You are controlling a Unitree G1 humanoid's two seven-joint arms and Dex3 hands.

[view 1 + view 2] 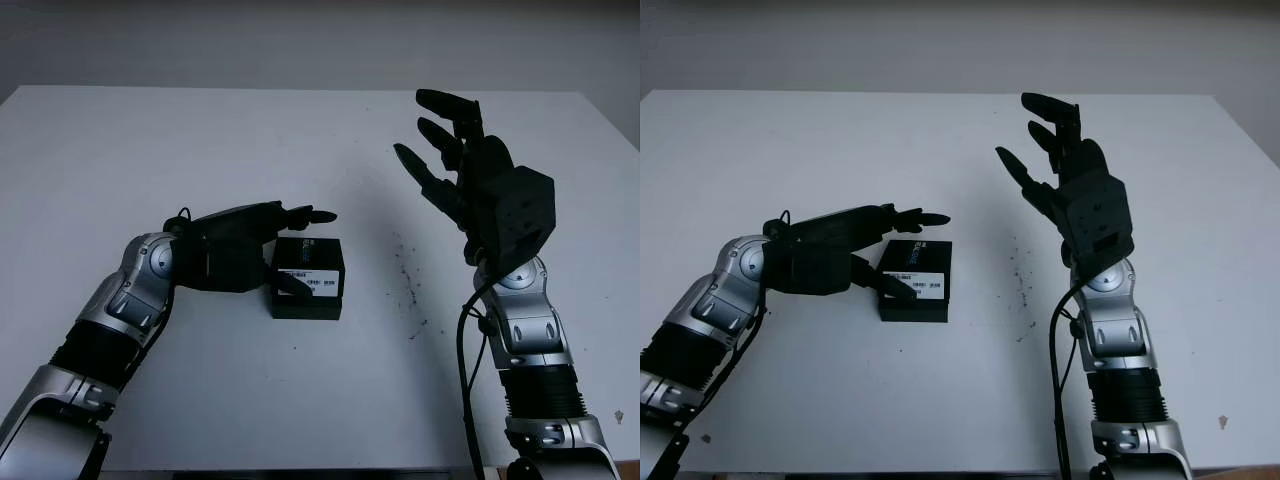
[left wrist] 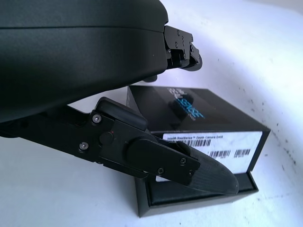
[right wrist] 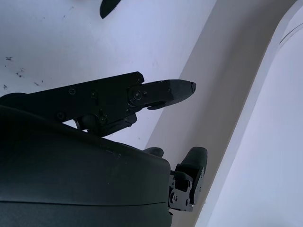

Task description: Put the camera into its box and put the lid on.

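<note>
At table centre, closed black box [image 1: 308, 278], lid on; left hand [image 1: 262, 240] released, straddling it to steady; right hand [image 1: 470, 170] raised, released, clear.

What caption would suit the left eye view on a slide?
Left hand reaches over the black camera box on the white table; right hand is raised, open.
</note>
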